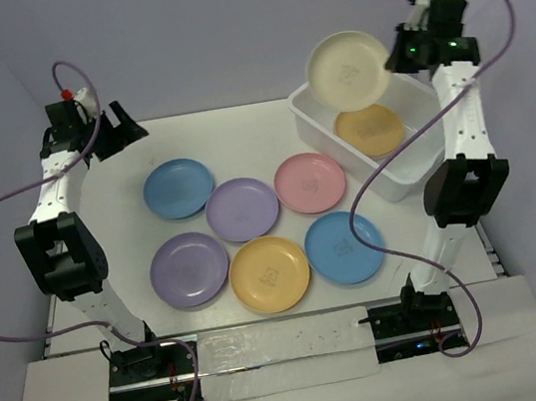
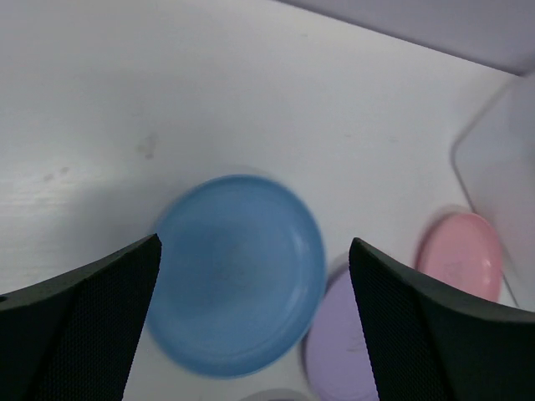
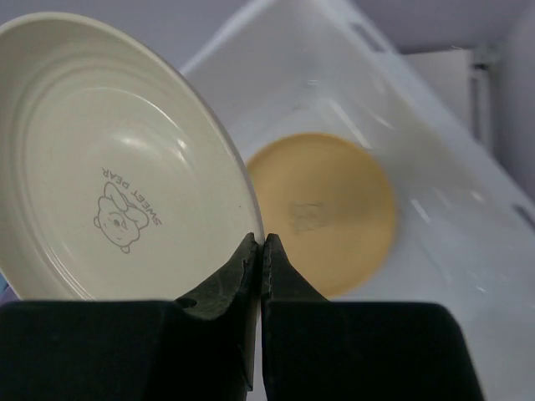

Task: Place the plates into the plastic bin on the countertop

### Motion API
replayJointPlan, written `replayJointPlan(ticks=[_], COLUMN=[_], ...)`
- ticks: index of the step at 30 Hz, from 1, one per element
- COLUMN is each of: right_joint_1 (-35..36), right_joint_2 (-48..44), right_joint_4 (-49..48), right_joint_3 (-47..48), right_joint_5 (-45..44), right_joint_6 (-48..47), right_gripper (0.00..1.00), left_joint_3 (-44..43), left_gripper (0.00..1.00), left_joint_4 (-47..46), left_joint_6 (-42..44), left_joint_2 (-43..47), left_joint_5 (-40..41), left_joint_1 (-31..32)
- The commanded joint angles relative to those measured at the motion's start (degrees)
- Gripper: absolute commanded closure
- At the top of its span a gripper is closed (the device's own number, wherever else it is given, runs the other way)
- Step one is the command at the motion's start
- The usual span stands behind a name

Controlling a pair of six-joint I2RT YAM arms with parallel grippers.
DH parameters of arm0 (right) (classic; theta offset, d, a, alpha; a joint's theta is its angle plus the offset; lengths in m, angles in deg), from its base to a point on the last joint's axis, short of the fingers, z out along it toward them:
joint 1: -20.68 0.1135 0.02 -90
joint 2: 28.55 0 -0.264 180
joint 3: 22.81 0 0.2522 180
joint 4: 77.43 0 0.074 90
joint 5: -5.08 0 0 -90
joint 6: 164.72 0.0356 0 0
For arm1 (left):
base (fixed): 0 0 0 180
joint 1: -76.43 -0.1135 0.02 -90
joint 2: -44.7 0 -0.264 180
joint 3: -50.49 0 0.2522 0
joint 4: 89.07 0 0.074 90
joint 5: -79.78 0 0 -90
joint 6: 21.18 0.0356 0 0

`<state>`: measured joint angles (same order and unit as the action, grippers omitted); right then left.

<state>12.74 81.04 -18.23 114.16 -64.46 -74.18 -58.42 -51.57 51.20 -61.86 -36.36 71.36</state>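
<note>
We see the right claw (image 1: 393, 59) raised above the plastic bin (image 1: 309, 126), its 2 fingers pressed tight on the right edge of a beige plate (image 1: 347, 70). In the right wrist view, the fingertips (image 3: 247, 251) meet at the rim of that plate (image 3: 109, 167). The plate tilts up to their left, with its printed bear mark facing the camera. It hangs over the far part of the bin, clear of the bottom. Below it, 1 orange-yellow plate (image 1: 369, 130) lies flat inside the bin.

The left claw (image 1: 132, 132) hovers over the far left of the countertop (image 1: 228, 136) with its fingers spread wide and nothing between them. From its wrist camera, a blue plate (image 2: 238, 276) lies flat on the white surface below the gap, apart from both fingers.

6 plates rest on the countertop between the arms: that blue plate (image 1: 177, 188), 2 purple plates (image 1: 242, 208) (image 1: 189, 269), 1 pink plate (image 1: 310, 182) just beside the bin, 1 yellow plate (image 1: 270, 274) and a second blue plate (image 1: 344, 247).
</note>
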Motion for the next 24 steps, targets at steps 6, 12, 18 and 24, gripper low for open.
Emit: replayJointPlan(ticks=[6,12,18,24], right_joint_1=[-9.7,-9.4,-7.2,-0.3], right_joint_2=[1.0,4.5,2.9,-0.1], right_joint_4=[2.0,3.0,2.7,1.6], right_joint_3=[-4.2,-4.9,-2.2,-0.8], right_joint_5=[-2.8,-7.0,-7.3,-5.0], right_joint_6=[-5.4,-6.2,-5.0,-4.6], right_gripper=[1.00,0.33,0.03,0.00], left_joint_3=[0.2,1.8,3.4,5.1], left_gripper=[0.11,0.23,0.34,0.51], left_joint_4=[8.9,11.9,13.4,12.7], left_joint_6=[7.6,10.6,13.5,14.4], left_joint_2=[-5.6,-10.6,-14.2,-16.2], left_joint_5=[8.9,11.0,9.7,10.4], left_joint_1=[-3.5,-3.5,-1.7,0.5])
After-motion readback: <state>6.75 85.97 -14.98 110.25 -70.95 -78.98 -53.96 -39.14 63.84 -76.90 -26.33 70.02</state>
